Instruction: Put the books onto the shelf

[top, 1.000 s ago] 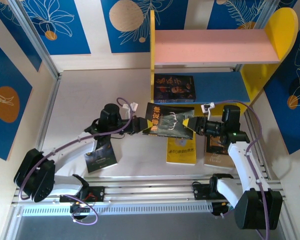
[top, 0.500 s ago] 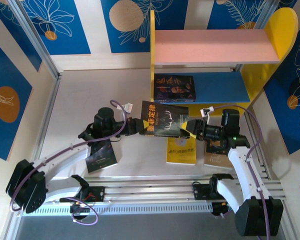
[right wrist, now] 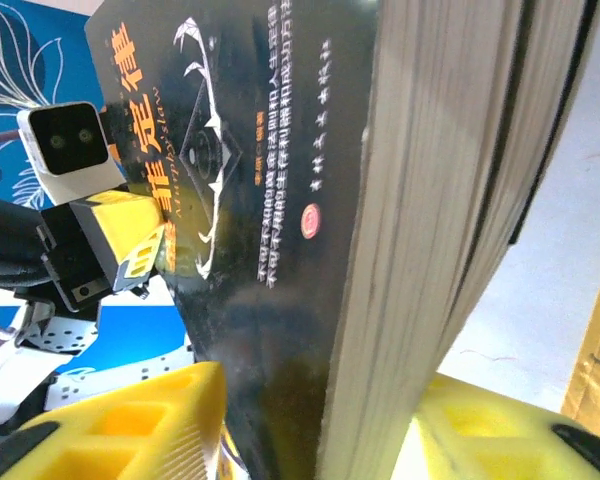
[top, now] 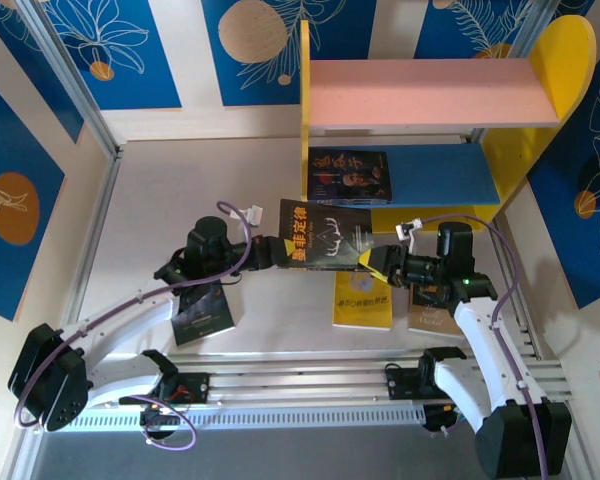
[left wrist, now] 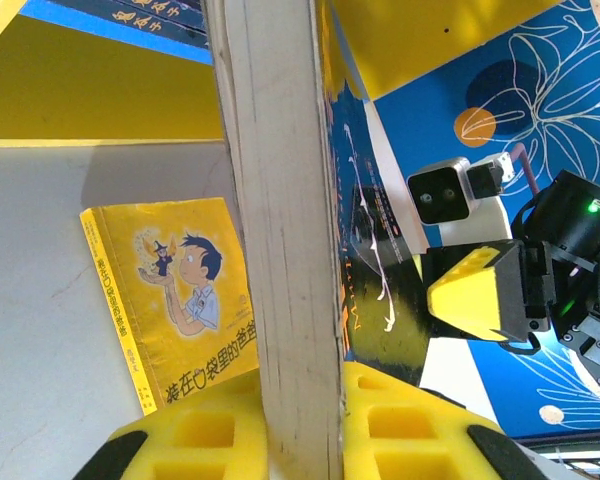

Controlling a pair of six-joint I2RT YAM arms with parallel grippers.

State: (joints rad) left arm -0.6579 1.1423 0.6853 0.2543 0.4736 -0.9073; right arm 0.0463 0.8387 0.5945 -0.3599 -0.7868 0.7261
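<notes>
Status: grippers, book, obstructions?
Left gripper shut on black book's end. Right gripper straddles other end, grip unclear. Book aloft, short of shelf. Another book lies flat on its blue board.

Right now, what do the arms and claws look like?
Left arm and right arm: white links, black joints, a purple cable along each. Left claw and right claw: yellow fingers with square recesses, white camera beside each. Green light by the right claw.

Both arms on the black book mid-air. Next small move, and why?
Probably open the left gripper. The black book hangs between both grippers, the right gripper seems clamped on its other edge, and the shelf stands on the right arm's side.
</notes>
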